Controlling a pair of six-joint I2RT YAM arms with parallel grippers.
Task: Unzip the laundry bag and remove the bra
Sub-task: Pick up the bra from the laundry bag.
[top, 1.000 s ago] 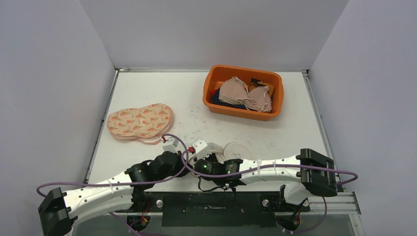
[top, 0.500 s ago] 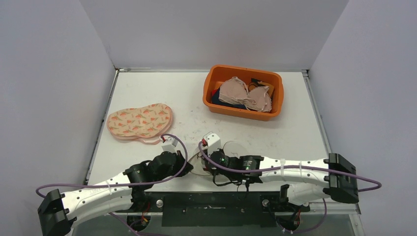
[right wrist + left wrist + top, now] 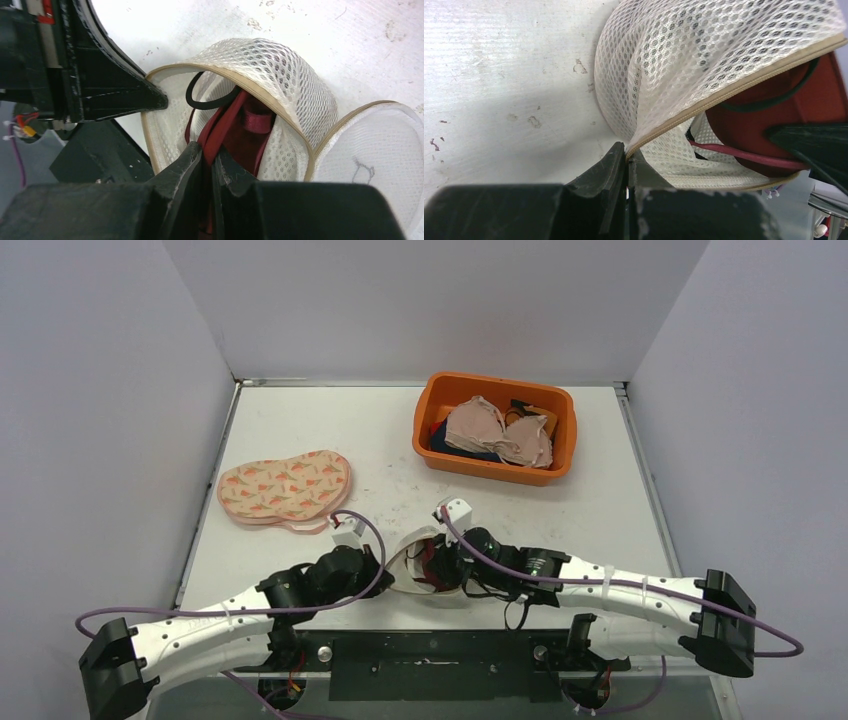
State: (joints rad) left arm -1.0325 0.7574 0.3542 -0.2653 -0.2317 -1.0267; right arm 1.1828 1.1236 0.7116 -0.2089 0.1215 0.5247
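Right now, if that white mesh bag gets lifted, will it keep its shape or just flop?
Probably flop: the mesh bag creases where the left tool pinches its zipper edge. Being open netting, it looks light. Its tan rim holds a curve, so the mouth may stay hooped while the right tool grips the red bra strap.

We are in a robotics lab, inside a test cell. Plain grey walls [image 3: 420, 300] box in a scuffed white surface [image 3: 300, 430] on three sides. We see two white-and-black arms [image 3: 200, 628] bolted to a metal rail [image 3: 430, 652] along its near edge, with purple cables [image 3: 375, 542] looping loose from them.
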